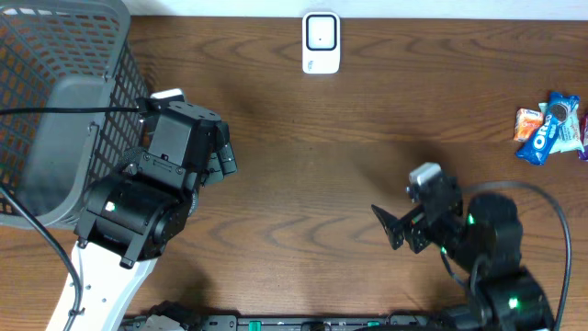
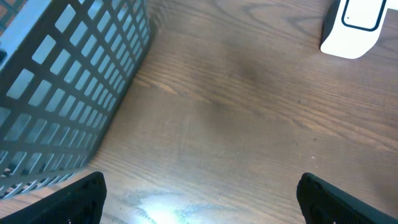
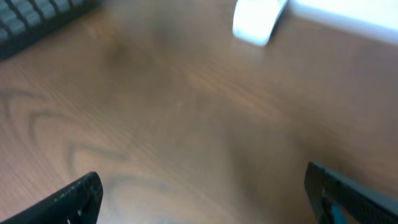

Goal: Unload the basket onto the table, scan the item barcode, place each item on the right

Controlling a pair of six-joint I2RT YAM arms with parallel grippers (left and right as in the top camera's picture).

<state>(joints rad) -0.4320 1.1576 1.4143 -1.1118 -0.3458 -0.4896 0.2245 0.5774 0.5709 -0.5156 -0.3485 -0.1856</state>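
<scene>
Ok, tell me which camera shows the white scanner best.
Overhead: the white scanner is whole and sharp there. The left wrist view catches only part of it, cut off at the top right; the right wrist view shows it blurred and cropped at the top.

1. A brown wood-grain tabletop (image 1: 367,138) carries everything.
2. A grey mesh basket (image 1: 37,55) sits at its far left corner.
3. A white scanner (image 1: 321,42) stands mid far edge.
4. Snack packets (image 1: 549,129) — blue and orange among them — lie bunched together at the right edge.
</scene>
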